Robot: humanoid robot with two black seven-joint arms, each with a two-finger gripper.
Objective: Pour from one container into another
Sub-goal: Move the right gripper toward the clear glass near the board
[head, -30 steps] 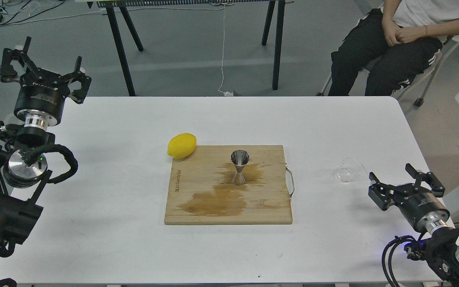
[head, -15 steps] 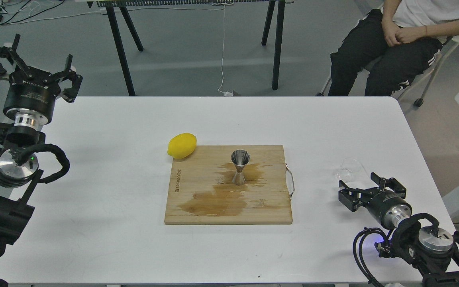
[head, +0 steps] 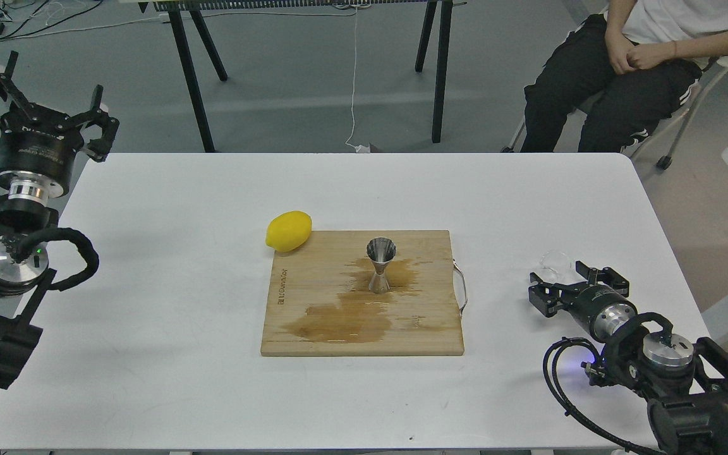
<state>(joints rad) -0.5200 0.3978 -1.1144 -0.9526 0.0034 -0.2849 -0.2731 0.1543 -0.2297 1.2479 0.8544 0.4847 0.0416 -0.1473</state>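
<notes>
The glass cup (head: 554, 260) sits on the table, right of the board, just beyond the right gripper (head: 570, 283), whose fingers are spread around nothing. The jigger (head: 380, 265) stands upright on the board, far left of both.

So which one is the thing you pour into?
Find the wooden cutting board in the middle of the white table. Standing upright on it, in a wet brown stain, is the jigger: shiny steel, hourglass-shaped, unlike the yellow lemon.
</notes>
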